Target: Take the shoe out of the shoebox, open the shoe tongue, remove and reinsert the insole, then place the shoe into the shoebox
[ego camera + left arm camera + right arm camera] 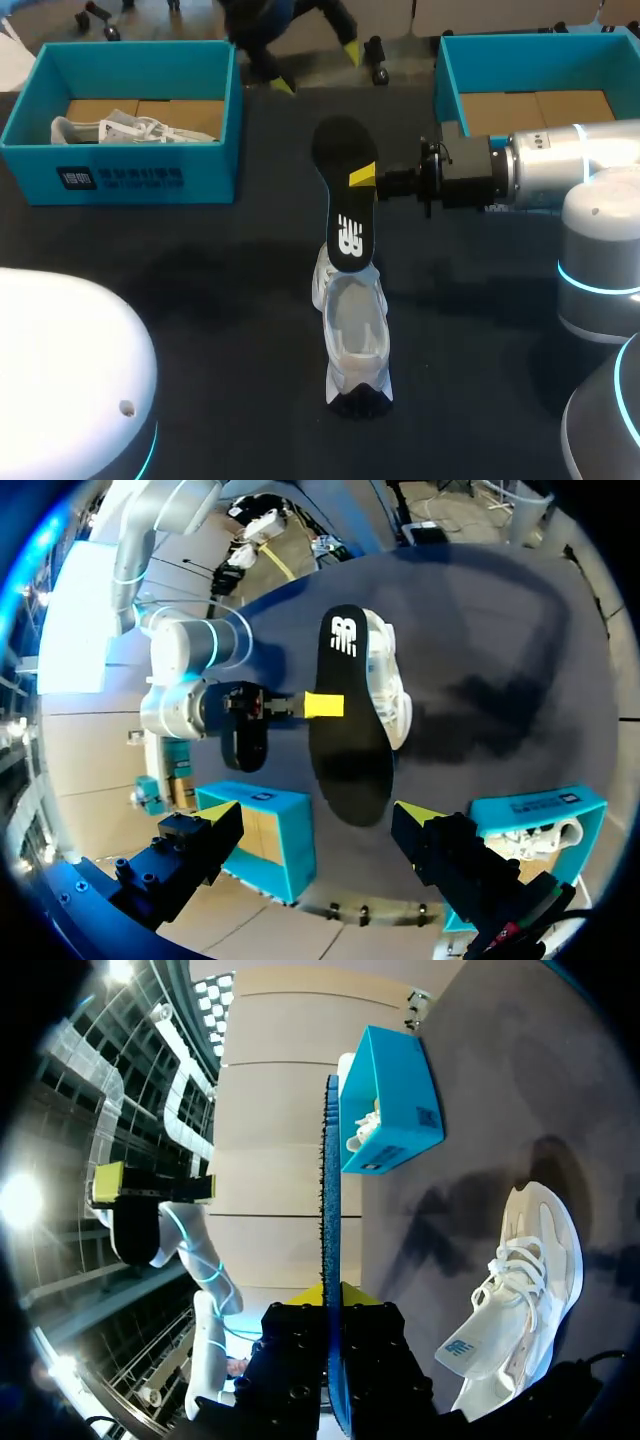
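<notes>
My right gripper (368, 180) is shut on the edge of a black insole (345, 200) and holds it in the air above the table's middle. The insole's printed end hangs over the heel of a white shoe (352, 340), which stands on the dark table. In the right wrist view the insole (331, 1210) shows edge-on between the fingers of the right gripper (330, 1305), with the shoe (520, 1280) beside it. My left gripper (317, 68) hovers open beyond the insole at the far edge. In its own view the left gripper (318, 818) faces the insole (345, 730) and the shoe (390, 680).
A teal shoebox (130, 170) at the far left holds another white shoe (120, 128). A second teal shoebox (445, 80) stands at the far right behind my right arm, showing only its cardboard floor. The arms' bases take up the near corners.
</notes>
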Motion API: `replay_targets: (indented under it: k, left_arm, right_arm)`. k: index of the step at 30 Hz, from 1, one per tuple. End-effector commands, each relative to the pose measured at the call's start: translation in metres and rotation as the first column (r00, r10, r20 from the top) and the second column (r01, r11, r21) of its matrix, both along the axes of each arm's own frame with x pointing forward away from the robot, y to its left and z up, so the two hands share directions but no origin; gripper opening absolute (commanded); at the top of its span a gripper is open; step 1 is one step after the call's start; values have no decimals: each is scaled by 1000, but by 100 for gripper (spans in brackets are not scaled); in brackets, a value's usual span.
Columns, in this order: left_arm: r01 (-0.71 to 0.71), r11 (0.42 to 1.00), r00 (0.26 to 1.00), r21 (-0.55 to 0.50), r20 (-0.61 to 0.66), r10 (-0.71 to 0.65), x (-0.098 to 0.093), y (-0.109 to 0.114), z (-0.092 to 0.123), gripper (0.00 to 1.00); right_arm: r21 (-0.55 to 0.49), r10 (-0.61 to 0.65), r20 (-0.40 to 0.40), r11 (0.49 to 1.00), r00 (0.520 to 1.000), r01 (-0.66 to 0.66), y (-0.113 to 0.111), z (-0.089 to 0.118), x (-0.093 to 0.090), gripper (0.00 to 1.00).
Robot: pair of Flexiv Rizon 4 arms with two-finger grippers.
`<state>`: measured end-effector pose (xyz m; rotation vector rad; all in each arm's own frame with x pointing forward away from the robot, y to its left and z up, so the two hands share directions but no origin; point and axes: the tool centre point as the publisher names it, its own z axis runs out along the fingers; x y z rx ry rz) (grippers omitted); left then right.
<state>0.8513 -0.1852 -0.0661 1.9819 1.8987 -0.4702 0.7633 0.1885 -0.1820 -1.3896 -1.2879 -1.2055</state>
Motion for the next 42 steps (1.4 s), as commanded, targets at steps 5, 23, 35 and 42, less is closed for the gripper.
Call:
replay_targets:
  k: [5, 23, 35, 42]
  left_arm:
    - [19, 898, 1000, 440, -21, -11, 5, -18, 1, 100]
    - [72, 888, 993, 455, -117, -21, 6, -42, 0, 100]
    - [30, 990, 989, 140, -151, -8, -6, -14, 2, 100]
    - [-42, 996, 981, -78, -194, 26, -8, 10, 0, 100]
  right_arm:
    - [-3, -3, 0, 1000, 1000, 3, 2, 0, -1, 0]
    - [-3, -3, 0, 1000, 1000, 3, 2, 0, -1, 0]
    - [-3, -3, 0, 1000, 1000, 3, 2, 0, -1, 0]
    - [-3, -3, 0, 1000, 1000, 3, 2, 0, -1, 0]
